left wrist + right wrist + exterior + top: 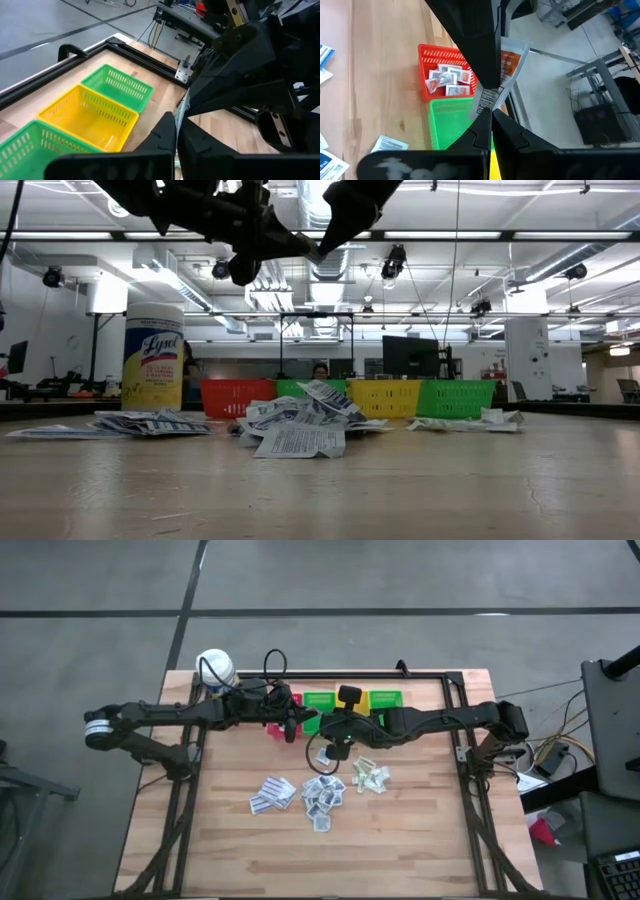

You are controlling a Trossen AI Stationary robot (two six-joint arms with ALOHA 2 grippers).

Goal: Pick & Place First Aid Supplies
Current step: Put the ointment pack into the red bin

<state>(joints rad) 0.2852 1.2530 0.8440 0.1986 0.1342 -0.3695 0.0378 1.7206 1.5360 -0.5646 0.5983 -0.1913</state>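
On table: three sachet piles (322, 792), four bins (319, 702), one bottle (216, 668).

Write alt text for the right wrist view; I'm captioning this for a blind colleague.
The right gripper, shut, pinches a white packet with orange print above a row of bins. Below it, the red bin holds several small packets, the green bin beside it looks empty, and loose packets lie on the wooden table.

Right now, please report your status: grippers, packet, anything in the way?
Left gripper shut on packet. Right gripper shut on same packet, near the red bin. Nothing blocking seen.
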